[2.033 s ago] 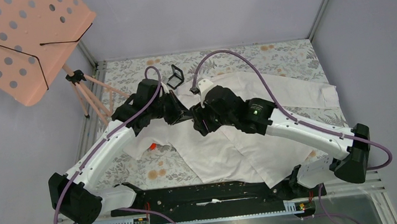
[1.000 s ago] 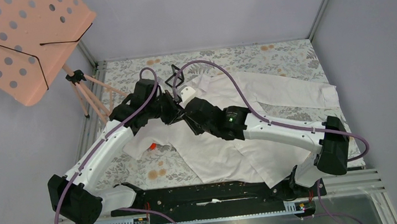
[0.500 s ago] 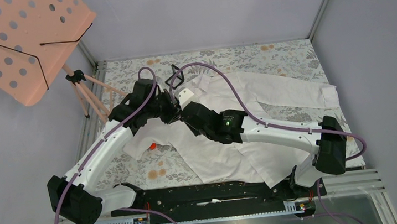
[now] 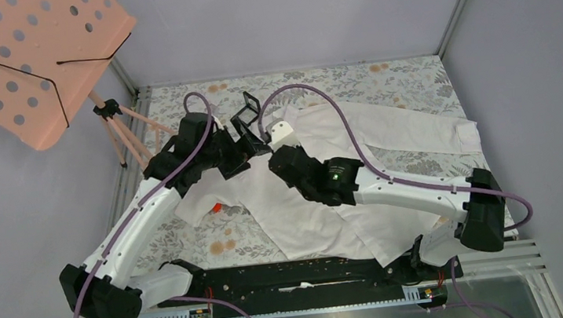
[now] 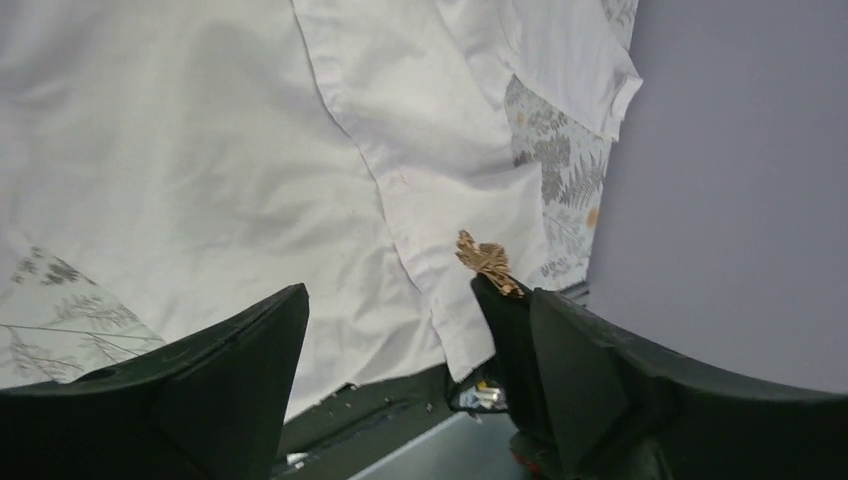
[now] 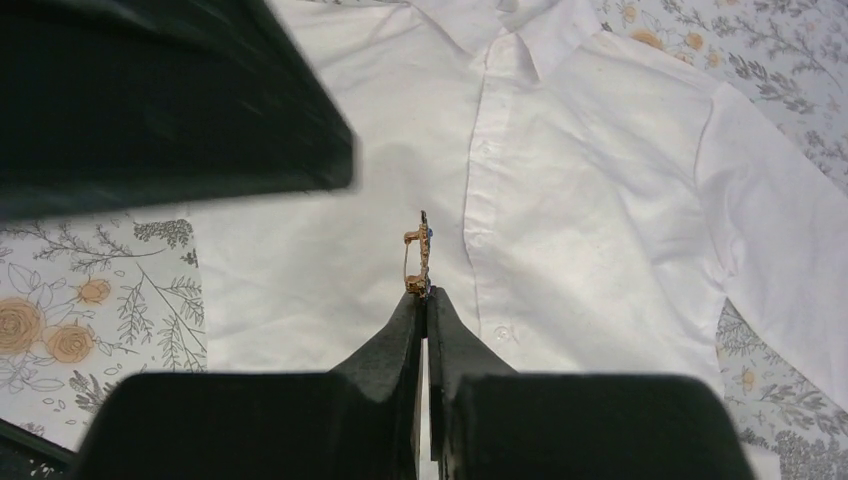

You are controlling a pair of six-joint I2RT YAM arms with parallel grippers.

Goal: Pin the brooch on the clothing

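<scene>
The white shirt [image 4: 300, 220] lies spread on the flowered cloth, collar at the far end. My right gripper [image 6: 424, 295] is shut on the brooch [image 6: 420, 255], which stands edge-on above the fingertips, gold with a speck of blue, over the shirt [image 6: 580, 200] just left of the button band. In the left wrist view the brooch [image 5: 487, 262] shows as a small gold shape on the tip of the right arm's fingers. My left gripper [image 5: 415, 295] stands wide open around it, above the shirt [image 5: 200, 150], touching nothing. Both grippers meet near the collar in the top view; left gripper [image 4: 249, 143].
A small black square case [image 4: 248, 107] stands behind the collar. A red little block [image 4: 216, 208] lies by the shirt's left sleeve. A pink perforated board [image 4: 23, 60] on a tripod [image 4: 122, 132] stands at the far left. Grey walls close in the flowered cloth [image 4: 380, 77].
The left gripper has opened and drawn back to the left. The right gripper has shut on the brooch and now holds it alone.
</scene>
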